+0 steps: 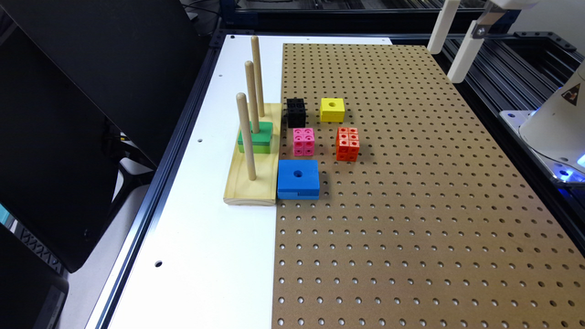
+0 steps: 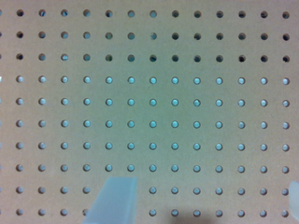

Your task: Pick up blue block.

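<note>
A: Going left to right, exterior view first. What's sitting at the left?

B: Dark panels [image 1: 68, 137] are filling the left of the frame. Next, a white table [image 1: 205, 256] is running from top centre down to lower left. On it a wooden peg base [image 1: 251, 183] is standing with three upright pegs [image 1: 246, 135]. Green blocks [image 1: 256, 137], two stacked, are sitting on the middle peg.

A: And the blue block?

B: The blue block [image 1: 298, 179] is lying flat just left of frame centre, on the left edge of the brown pegboard [image 1: 411, 205], touching or almost touching the peg base's right side. Its round hole is facing up.

A: Others around it?

B: A pink cube [image 1: 303, 141] is sitting just above it in the frame, a black cube [image 1: 296, 112] above that. A yellow holed block [image 1: 332, 109] is sitting right of the black one, an orange cube [image 1: 347, 144] right of the pink. All are apart from the blue block.

A: Gripper?

B: The gripper [image 1: 452, 41] is hanging in the upper right of the frame, well apart from the blue block, two white fingers [image 1: 465, 57] pointing down. The robot base [image 1: 557, 123] is showing at the right edge.

A: Open?

B: In the wrist view the fingers [image 2: 114, 200] are sitting wide apart, one at lower left, one at the right edge, holding nothing, with bare pegboard [image 2: 149, 112] underneath.
</note>
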`<action>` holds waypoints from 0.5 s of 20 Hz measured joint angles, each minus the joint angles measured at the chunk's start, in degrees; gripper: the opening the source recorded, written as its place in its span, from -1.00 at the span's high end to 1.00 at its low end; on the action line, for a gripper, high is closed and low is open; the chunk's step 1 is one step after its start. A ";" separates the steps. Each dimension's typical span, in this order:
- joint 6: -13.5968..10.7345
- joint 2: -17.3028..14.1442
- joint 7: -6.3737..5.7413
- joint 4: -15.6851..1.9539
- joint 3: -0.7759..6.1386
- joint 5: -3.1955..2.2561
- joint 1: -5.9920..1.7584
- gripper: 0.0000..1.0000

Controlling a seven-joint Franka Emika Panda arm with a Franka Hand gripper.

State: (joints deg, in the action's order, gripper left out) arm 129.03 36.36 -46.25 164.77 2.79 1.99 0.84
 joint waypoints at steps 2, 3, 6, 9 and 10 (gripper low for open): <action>0.05 0.00 0.00 -0.06 0.00 0.00 0.06 -1.00; 0.10 0.00 0.00 -0.09 0.00 0.00 0.10 -1.00; 0.28 0.00 0.00 -0.25 0.05 0.01 0.22 -1.00; 0.71 -0.02 -0.06 -0.33 0.11 0.09 0.54 -1.00; 1.10 -0.08 -0.20 -0.34 0.12 0.15 0.82 -1.00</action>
State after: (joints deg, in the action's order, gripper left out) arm 130.13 36.28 -46.45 164.44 2.92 2.14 1.66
